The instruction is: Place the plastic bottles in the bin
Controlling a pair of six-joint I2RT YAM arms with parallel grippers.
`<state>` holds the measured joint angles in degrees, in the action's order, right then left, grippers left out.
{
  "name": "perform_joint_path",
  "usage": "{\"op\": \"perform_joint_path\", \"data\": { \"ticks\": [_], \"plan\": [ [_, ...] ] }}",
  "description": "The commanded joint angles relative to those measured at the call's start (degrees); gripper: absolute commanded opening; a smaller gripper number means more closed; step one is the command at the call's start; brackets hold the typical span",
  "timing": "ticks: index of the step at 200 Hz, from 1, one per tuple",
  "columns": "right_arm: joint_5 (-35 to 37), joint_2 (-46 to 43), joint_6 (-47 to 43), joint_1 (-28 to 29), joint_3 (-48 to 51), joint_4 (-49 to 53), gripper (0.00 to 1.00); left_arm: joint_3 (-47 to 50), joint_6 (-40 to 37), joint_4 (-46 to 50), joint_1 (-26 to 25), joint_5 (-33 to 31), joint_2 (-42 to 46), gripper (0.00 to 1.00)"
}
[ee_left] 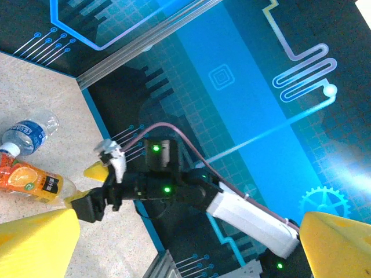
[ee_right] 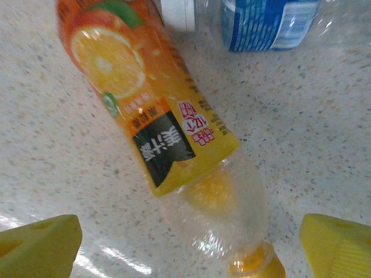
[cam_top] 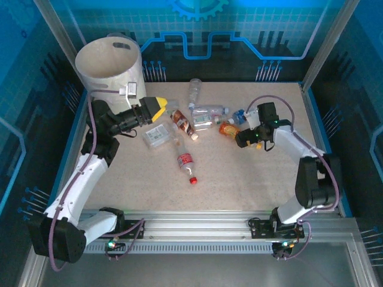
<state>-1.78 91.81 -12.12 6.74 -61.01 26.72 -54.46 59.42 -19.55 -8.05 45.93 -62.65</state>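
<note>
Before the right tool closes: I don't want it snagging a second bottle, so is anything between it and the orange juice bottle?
Nothing visible. The orange juice bottle lies on the table right between the open right tool's fingers, cap end nearest. The blue-label bottle lies beyond its far end, outside the fingers.

Clear plastic bottles [cam_top: 202, 115] clutter the middle of the speckled beige worktop [cam_top: 245, 188], whose near half lies open.
</note>
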Motion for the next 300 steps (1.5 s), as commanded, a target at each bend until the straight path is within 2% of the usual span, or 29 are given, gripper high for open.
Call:
{"op": "perform_joint_path", "data": {
  "ticks": [1, 42, 100, 155, 179, 200, 233, 277, 300],
  "plan": [
    [-2.09, 4.99, -5.60, -1.23, -2.28, -0.08, 0.97, 0.88, 2.66, -4.18, -0.30, 0.75, -0.76, 0.99],
    [-1.29, 12.80, -9.54, -0.72, -7.35, 3.55, 0.96, 0.80, 4.95, -7.65, -0.30, 1.38, -1.34, 0.99],
    [0.88, 17.76, -12.75, 0.41, -9.47, 7.91, 0.88, 1.33, 8.06, -11.50, -0.30, 1.74, -2.86, 0.99],
    [2.22, 17.66, -12.94, 1.70, -9.30, 8.96, 0.69, 1.93, 10.87, -14.57, -0.30, 1.46, -3.73, 0.99],
    [3.32, 15.20, -12.40, 2.37, -8.40, 8.00, 0.61, 2.25, 10.97, -14.88, -0.30, 1.34, -3.48, 0.99],
    [4.90, 12.17, -11.82, 3.48, -6.83, 6.75, 0.58, 2.26, 11.72, -15.63, -0.30, 1.62, -3.44, 0.99],
    [3.47, 6.18, -8.97, 4.09, -3.97, 5.09, 0.54, 2.42, 13.60, -17.81, -0.30, 1.90, -3.51, 0.99],
    [2.49, -5.94, -2.91, 7.72, 3.66, -1.35, 0.49, 4.04, 21.19, -29.04, -0.30, 1.65, -4.97, 0.99],
    [1.57, -11.21, 1.40, 10.02, 6.27, -4.08, 0.47, 4.18, 22.27, -30.14, -0.30, 1.40, -5.49, 0.99]
  ]
}}
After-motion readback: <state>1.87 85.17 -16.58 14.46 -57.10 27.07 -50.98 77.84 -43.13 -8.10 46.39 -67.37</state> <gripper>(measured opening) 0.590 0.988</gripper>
